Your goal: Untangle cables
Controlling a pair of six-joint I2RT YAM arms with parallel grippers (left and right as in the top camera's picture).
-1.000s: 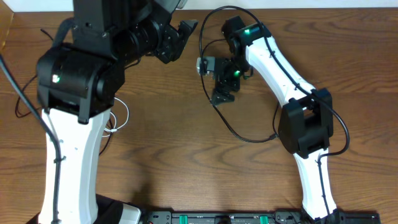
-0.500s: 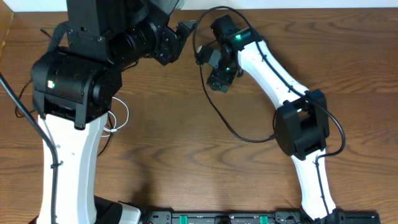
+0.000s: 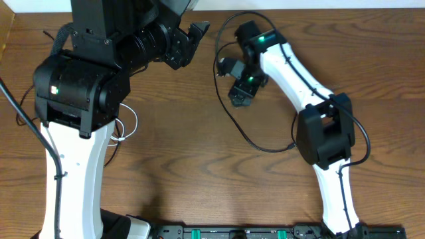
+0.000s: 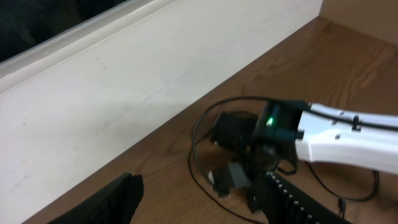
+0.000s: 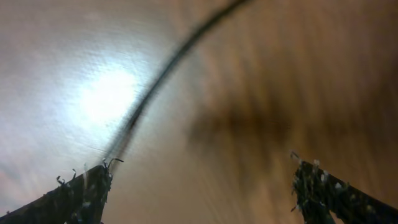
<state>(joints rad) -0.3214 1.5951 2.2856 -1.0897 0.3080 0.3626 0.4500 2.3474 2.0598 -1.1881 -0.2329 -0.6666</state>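
Overhead: right gripper (image 3: 240, 93) spread, nothing held. Black cable (image 3: 269, 151) looped just beside it, trailing behind. White cable (image 3: 136, 124) well apart, beside left arm.
Left wrist: left gripper (image 4: 199, 208) parted, empty; black cable (image 4: 193, 143) ahead of fingertips.
Right wrist: blurred; black cable (image 5: 161, 74) running toward one fingertip (image 5: 87, 190), contact indiscernible.
Cable judged light, limp; best pinched mid-loop, away from plugs.
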